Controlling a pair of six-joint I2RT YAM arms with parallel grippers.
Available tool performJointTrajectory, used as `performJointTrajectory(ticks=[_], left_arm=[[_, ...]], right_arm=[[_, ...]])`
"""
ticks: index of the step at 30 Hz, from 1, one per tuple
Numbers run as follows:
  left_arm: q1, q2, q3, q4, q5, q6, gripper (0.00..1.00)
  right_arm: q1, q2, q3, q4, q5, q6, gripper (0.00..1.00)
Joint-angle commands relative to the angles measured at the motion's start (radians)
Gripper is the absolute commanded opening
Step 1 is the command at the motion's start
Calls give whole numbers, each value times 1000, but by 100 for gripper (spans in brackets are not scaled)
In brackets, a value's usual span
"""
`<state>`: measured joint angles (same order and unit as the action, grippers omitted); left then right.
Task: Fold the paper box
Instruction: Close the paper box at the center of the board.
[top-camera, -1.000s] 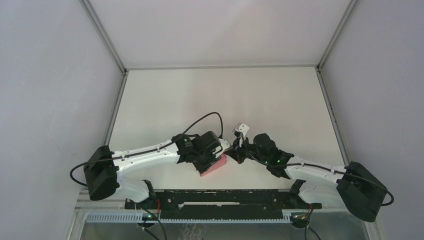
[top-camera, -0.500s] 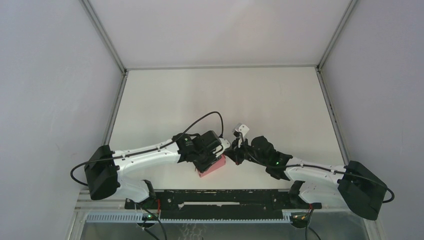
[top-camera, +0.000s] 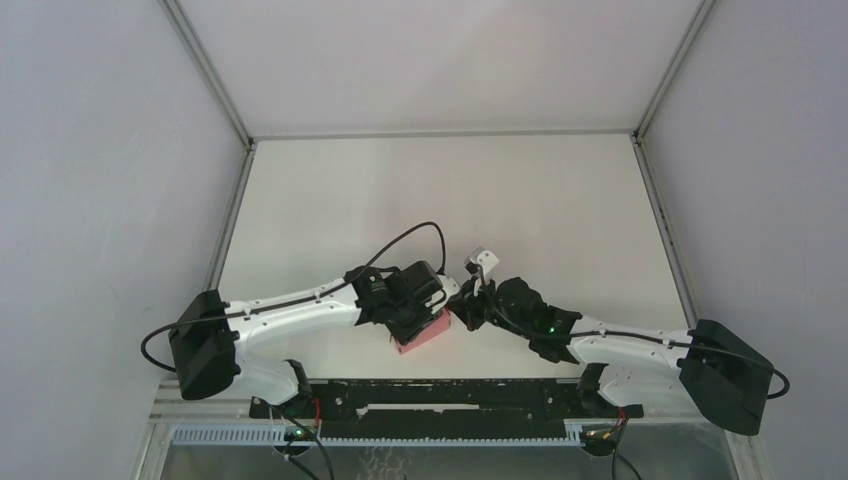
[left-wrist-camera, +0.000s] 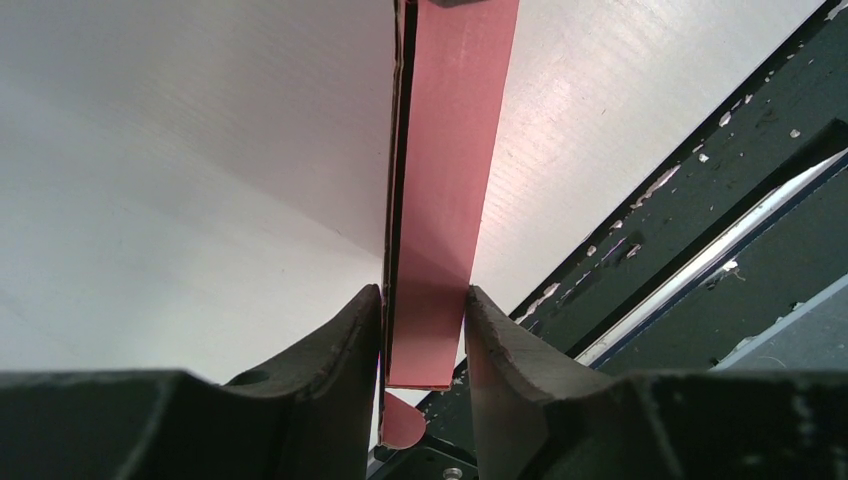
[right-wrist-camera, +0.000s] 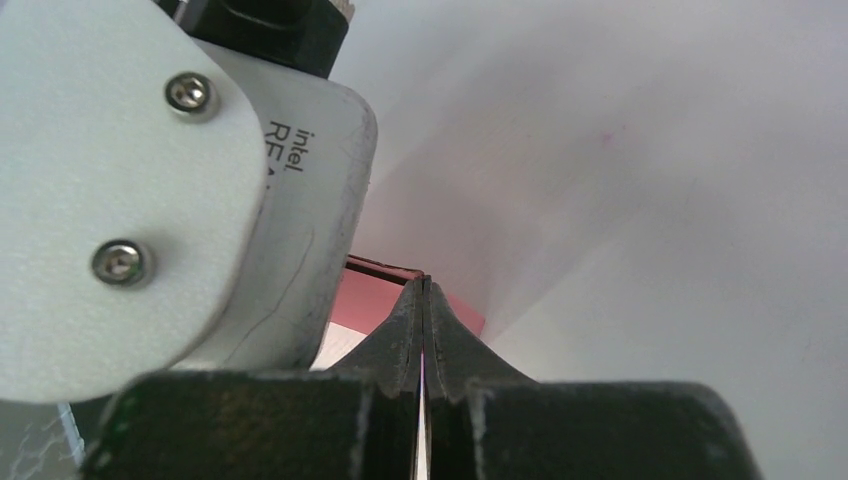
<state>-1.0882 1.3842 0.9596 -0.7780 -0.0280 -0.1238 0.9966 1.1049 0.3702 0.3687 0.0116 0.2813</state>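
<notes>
The pink paper box (top-camera: 428, 336) stands on edge near the table's front edge, partly hidden under my left wrist. In the left wrist view its long pink panel (left-wrist-camera: 448, 180) runs away between my fingers, and a small round tab shows below it. My left gripper (left-wrist-camera: 423, 330) is shut on the box, one finger on each side. My right gripper (right-wrist-camera: 424, 290) is shut with nothing visible between its fingertips. Its tips meet the box's upper edge (right-wrist-camera: 372, 296) from the right. From above, the right gripper (top-camera: 463, 311) sits just beside the left gripper (top-camera: 430, 312).
The left arm's white camera housing (right-wrist-camera: 150, 170) fills the left of the right wrist view, close to my right fingers. A dark mounting rail (top-camera: 450, 395) runs along the near table edge just in front of the box. The white table (top-camera: 450, 190) stretches to the grey walls.
My right arm has turned its gripper a little, keeping its shut tips against the box. The left gripper has stayed in place with the box.
</notes>
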Motion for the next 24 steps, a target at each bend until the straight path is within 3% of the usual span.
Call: performJointTrajectory(ticks=[1, 24], left_arm=[[-4, -1, 73, 41, -5, 3, 40], [-4, -5, 81, 56, -32, -21, 40]], right_arm=[[30, -22, 49, -5, 71, 39, 0], [130, -23, 48, -28, 276, 108, 0]])
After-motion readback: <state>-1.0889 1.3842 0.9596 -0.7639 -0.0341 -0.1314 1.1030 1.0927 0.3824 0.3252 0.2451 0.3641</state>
